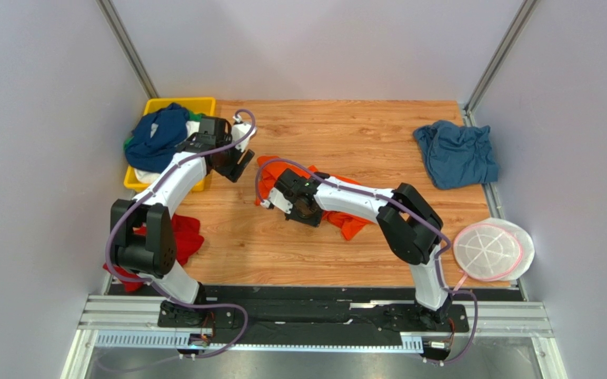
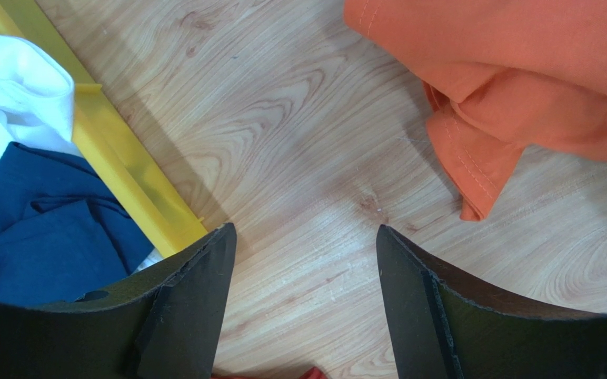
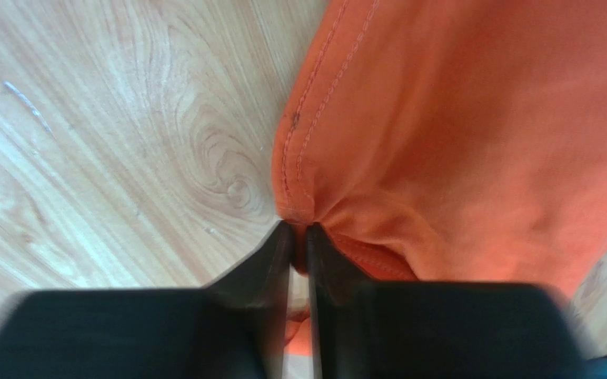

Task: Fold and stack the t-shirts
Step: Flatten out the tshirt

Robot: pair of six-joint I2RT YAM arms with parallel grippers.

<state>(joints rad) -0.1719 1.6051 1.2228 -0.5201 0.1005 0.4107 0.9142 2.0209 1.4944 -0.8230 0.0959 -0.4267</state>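
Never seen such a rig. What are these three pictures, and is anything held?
Two robot arms are bolted at the near edge of the table. One picture looks down from above; the other two come from a camera on each wrist. On the wood: an orange shirt mid-table, a blue shirt far right, a red shirt beside the left arm, a yellow tray holding a navy shirt and a white shirt, and a disc. The right gripper is pinched shut on the orange shirt's edge; the left gripper hangs open, empty.
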